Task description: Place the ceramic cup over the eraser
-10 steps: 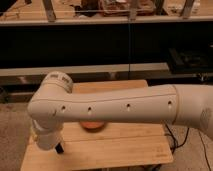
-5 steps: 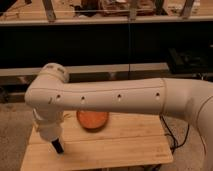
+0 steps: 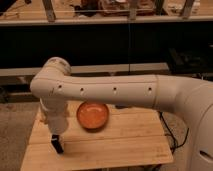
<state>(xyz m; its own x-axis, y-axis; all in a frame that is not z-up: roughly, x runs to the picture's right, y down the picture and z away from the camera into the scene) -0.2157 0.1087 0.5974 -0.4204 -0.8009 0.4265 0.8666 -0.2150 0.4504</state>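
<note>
Over the bench's (image 3: pixel 125 146) front-left corner I've got the tool (image 3: pixel 57 145) pointing down, tip well above the wood; can't tell if it's clenched or released. Orange dish (image 3: pixel 92 116) sits mid-bench, just right of it. Small dark block, prob. the eraser (image 3: pixel 123 106), peeks out under the arm (image 3: pixel 115 91), right of the dish.

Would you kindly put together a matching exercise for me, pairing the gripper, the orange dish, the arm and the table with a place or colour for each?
Things:
1. gripper
2. orange dish
3. arm
4. table

Descriptions:
A. pale wood
B. white, reaching in from the right
C. well above the table's front left part
D. resting on the tabletop near its middle

Pairs: 1-C, 2-D, 3-B, 4-A
</note>
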